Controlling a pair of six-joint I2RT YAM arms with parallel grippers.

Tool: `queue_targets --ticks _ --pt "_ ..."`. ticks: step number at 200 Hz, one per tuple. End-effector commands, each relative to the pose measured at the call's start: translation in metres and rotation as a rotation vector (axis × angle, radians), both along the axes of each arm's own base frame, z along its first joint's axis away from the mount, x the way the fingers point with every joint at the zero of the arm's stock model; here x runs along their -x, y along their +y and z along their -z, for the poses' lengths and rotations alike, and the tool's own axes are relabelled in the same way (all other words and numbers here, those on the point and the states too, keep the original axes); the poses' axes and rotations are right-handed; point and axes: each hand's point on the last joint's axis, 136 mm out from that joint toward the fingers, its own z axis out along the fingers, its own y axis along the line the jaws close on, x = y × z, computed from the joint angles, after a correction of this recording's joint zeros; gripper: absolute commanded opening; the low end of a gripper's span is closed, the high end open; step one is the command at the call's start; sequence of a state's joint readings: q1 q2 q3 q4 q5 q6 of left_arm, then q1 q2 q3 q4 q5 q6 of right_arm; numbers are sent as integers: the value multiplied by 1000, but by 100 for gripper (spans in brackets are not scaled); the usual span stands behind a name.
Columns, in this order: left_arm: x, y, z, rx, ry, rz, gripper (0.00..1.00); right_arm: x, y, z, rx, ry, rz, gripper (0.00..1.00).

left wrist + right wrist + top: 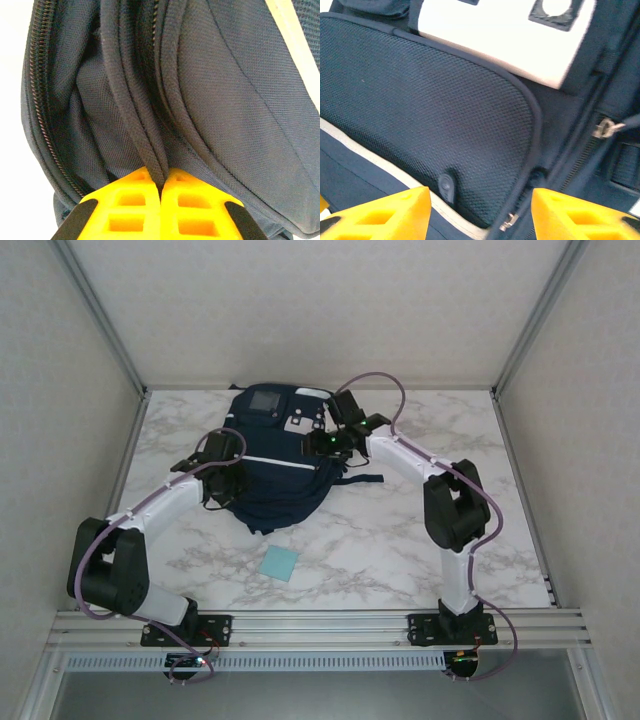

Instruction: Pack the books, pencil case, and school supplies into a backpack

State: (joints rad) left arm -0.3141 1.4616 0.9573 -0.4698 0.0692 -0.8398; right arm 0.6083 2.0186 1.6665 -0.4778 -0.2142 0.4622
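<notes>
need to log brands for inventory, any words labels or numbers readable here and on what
No text can be read.
Grey patch on the backpack: too small to read.
White panel on the backpack, with dark-edged tabs: cut off, no letters visible.
Light-blue pad: plain.

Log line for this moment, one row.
left gripper: shut on backpack edge fold | right gripper: open above backpack | light-blue pad: on table

The backpack (240, 100) runs past the edges in both wrist views. The bottom edge cuts off the right pincer (477, 200). The grey patch (264, 400) is too small to read.
</notes>
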Motion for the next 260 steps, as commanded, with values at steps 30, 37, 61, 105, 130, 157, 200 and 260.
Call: queue_targets --ticks 30,37,61,105,130,157,200,260 --pt "-14 -10 -31 82 -122 -22 0 -6 4 24 1 48 67 57" --pt "-15 -12 -32 87 -124 -22 0 -4 5 25 -2 59 65 57" --pt "-18 -19 -32 107 -132 -16 0 10 15 29 -26 102 42 57" --pt "-24 -33 -32 139 -142 -9 0 51 17 40 -28 186 57 56" --pt "-27 -41 -35 145 -147 -1 0 67 15 32 -65 214 66 56" --pt "-31 -48 -39 148 -157 10 0 81 25 12 -137 223 25 55" --pt "-34 -48 -37 133 -160 6 0 97 11 6 -50 204 -17 53" --pt "-28 -33 -42 66 -157 11 0 55 -47 1 139 65 45 55"
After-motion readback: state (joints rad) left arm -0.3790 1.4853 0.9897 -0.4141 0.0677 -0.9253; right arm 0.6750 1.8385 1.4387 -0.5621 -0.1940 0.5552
